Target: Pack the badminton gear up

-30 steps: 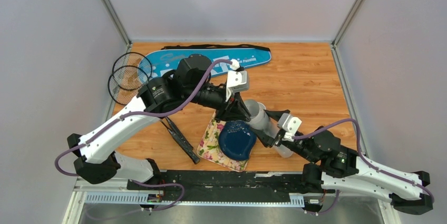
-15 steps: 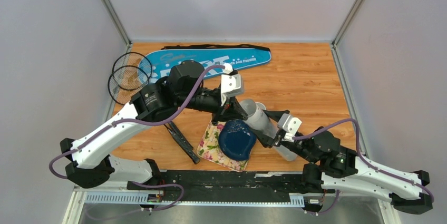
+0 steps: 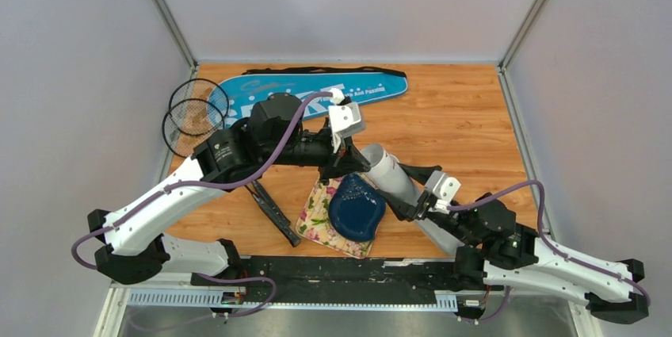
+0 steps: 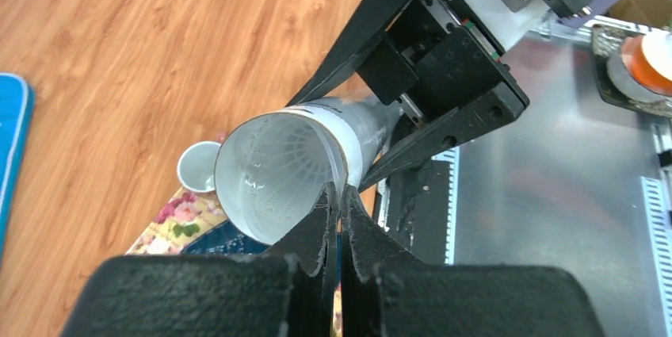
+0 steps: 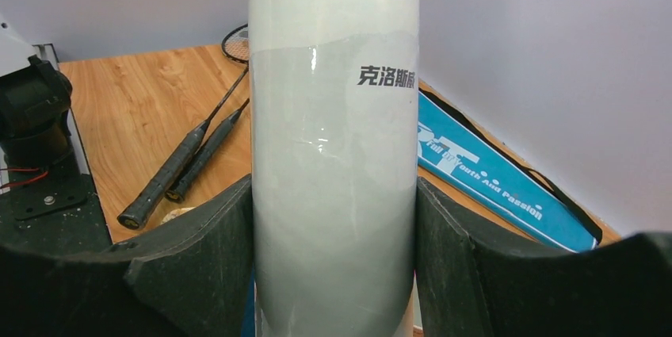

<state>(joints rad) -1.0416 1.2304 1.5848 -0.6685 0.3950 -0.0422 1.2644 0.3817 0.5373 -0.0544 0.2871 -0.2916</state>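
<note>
Top external view: the right gripper (image 3: 412,208) is clamped around the upper body of the long white tube (image 3: 387,169). It holds the tube tilted, open mouth toward the far left, just beside the dark blue plate (image 3: 357,212) that rests on a floral cloth (image 3: 315,214).

Left wrist view shows the left gripper (image 4: 339,198) at that mouth. Its black fingers (image 4: 317,230) are pressed together with no gap, tips right at the rim. Whether the thin rim is pinched between them cannot be told. White shuttlecock (image 4: 273,155) feathers show inside the tube, and a small white cup (image 4: 198,166) stands on the wooden table (image 3: 460,115) beside the cloth.

Right wrist view shows both pads (image 5: 202,266) touching the tube's sides.

Two black rackets (image 3: 194,115) lie side by side at the table's left, heads toward the far wall and handles toward the near edge. The blue racket bag (image 3: 317,87) lies flat along the far edge, well apart from the tube.
</note>
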